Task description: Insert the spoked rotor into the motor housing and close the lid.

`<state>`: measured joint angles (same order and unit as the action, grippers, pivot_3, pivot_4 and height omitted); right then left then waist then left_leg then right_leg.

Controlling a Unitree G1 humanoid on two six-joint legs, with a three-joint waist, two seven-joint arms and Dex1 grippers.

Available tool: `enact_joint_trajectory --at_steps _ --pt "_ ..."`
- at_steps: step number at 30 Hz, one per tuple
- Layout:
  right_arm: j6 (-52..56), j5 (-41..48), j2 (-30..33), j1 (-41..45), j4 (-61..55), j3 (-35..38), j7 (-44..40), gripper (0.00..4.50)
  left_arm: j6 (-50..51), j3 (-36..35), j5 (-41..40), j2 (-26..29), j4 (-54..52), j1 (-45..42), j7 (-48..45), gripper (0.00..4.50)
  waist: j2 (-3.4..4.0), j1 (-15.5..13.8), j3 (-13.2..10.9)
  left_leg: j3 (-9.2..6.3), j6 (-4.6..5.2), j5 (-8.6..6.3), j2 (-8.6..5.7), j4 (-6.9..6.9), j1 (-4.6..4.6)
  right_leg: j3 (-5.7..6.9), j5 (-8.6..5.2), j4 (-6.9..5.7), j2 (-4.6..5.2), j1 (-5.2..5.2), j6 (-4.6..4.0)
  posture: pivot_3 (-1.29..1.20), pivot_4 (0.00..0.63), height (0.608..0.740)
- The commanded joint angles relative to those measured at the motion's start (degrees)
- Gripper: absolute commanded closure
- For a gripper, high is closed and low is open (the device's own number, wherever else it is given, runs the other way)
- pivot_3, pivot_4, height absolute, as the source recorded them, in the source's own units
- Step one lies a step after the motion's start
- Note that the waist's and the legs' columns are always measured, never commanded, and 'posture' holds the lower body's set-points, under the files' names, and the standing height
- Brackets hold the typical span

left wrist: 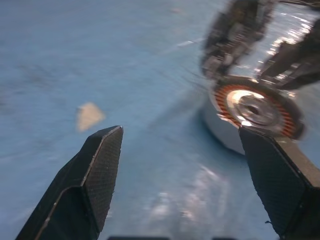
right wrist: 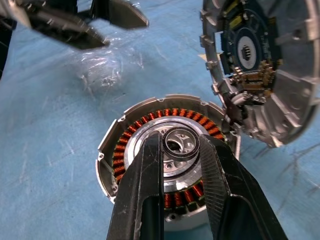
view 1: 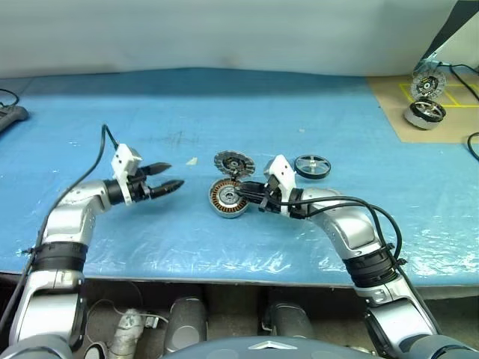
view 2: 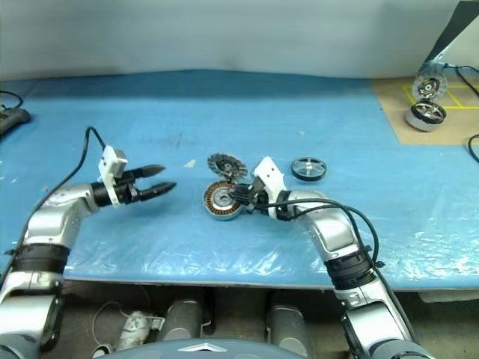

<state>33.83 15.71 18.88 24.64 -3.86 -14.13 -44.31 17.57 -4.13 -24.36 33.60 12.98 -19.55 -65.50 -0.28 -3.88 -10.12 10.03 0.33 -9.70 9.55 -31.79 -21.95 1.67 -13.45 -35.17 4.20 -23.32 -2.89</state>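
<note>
The motor housing point(view 1: 227, 199) lies on the blue sheet with its copper windings showing. Its lid point(view 1: 233, 162) stands tilted open behind it, circuit face seen in the right wrist view point(right wrist: 260, 70). My right gripper point(right wrist: 180, 142) reaches over the housing point(right wrist: 135, 130) from the right, shut on the small ring of the central hub. The spoked rotor point(view 1: 312, 166) lies flat on the sheet just right of that wrist, apart from it. My left gripper point(view 1: 168, 178) hovers open and holds nothing, a short way left of the housing point(left wrist: 255, 107).
Two more motor parts point(view 1: 426, 112) sit on a brown board point(view 1: 397, 112) at the far right. A small pale scrap point(view 1: 191, 161) lies between the left gripper and the lid. A black object point(view 1: 11, 114) is at the far left edge. The table's front edge point(view 1: 224, 278) runs below both arms.
</note>
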Motion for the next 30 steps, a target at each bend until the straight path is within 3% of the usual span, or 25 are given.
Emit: enact_joint_trajectory --at_steps 1,6,30 --pt "-0.9 0.0 -0.6 1.4 -0.4 -0.9 -0.9 3.85 4.1 1.7 -3.2 0.5 -12.9 5.8 -0.5 0.49 -0.01 0.0 0.0 0.0 0.0 0.0 0.01 0.0 0.01 0.0 0.0 0.0 0.0 0.0 0.0 0.0 0.15 0.74" --pt "-1.7 -0.6 -1.2 2.1 0.7 -1.7 -1.2 3.85 2.7 3.1 -1.0 0.0 -21.3 13.4 3.1 0.49 -0.01 0.0 0.0 0.01 0.17 -0.11 0.0 0.0 0.07 -0.01 0.0 -0.01 0.0 0.05 0.0 0.0 0.15 0.74" --pt "-8.2 -8.5 -1.4 5.3 8.3 -6.1 -2.4 3.85 -1.9 3.7 0.8 -0.4 -12.8 7.8 4.0 0.49 -0.01 0.1 0.0 0.02 0.04 -0.03 0.02 -0.07 0.15 -0.03 0.01 -0.11 -0.02 0.1 0.0 0.0 0.15 0.74"
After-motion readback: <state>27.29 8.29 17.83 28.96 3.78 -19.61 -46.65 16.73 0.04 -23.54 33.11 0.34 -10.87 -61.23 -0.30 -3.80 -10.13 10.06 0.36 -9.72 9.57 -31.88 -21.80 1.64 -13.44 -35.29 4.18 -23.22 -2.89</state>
